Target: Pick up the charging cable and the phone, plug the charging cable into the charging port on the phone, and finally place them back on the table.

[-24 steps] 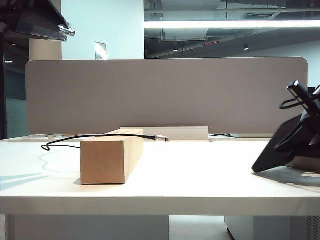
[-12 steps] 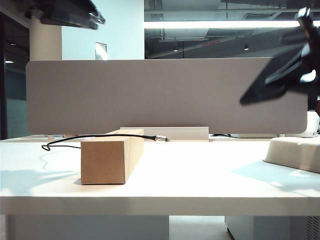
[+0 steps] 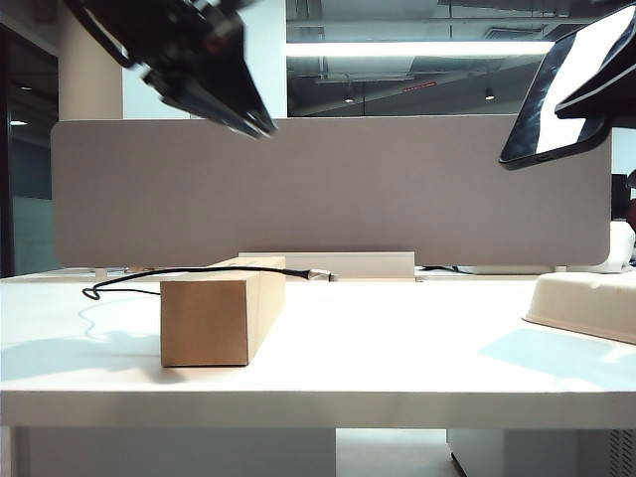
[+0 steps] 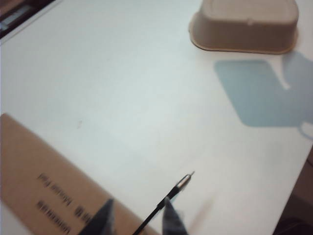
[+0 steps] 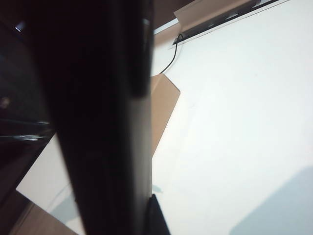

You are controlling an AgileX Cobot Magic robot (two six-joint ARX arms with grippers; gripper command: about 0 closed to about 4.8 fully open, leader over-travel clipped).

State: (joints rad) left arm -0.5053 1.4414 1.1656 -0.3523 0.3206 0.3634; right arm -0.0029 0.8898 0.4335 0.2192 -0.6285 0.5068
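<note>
- One phone [image 3: 558, 91], pinched aloft in the right gripper [image 3: 596, 84], partly cut off by the frame.
- One charging cable [image 3: 189, 273] lies across one cardboard box [image 3: 221, 316] on the table [image 3: 397, 358], below the left gripper [image 3: 253, 117], its jaws spread.
- One off-white stand [image 3: 586, 303], cropped.

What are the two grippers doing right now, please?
Left gripper: open, above the cable.
Right gripper: shut on the phone, held high.

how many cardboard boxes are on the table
1. The cardboard box sits on the table left of center, with the charging cable draped over its top. The left gripper hovers above it. None other shows, though the views don't cover everything.
</note>
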